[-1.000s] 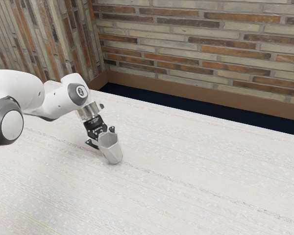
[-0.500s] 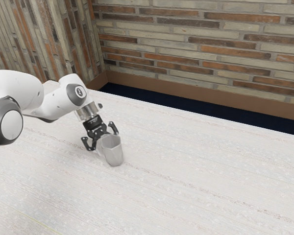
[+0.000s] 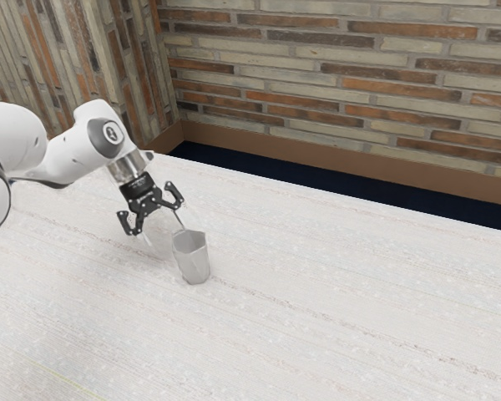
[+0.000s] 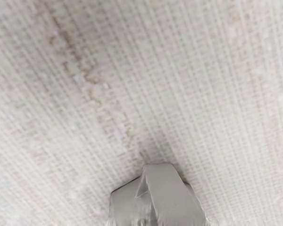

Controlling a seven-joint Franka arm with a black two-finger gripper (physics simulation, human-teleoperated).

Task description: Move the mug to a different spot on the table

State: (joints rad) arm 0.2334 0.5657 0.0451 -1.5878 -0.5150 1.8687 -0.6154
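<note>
A grey faceted mug (image 3: 191,256) stands upright on the pale table (image 3: 334,284), left of centre in the exterior view. My gripper (image 3: 156,211) hangs open above and to the exterior view's left of the mug, clear of it, with nothing between its fingers. In the wrist view the mug (image 4: 155,197) shows as a grey angular shape at the lower edge, just under my hand.
The table's far edge runs along a dark floor strip (image 3: 334,180) in front of a brick wall (image 3: 342,75). The table surface stretches wide toward the exterior view's right and front.
My gripper was shut on the mug a second ago. It opened, let the mug stand on the table, then rose and drew back toward the exterior view's left.
</note>
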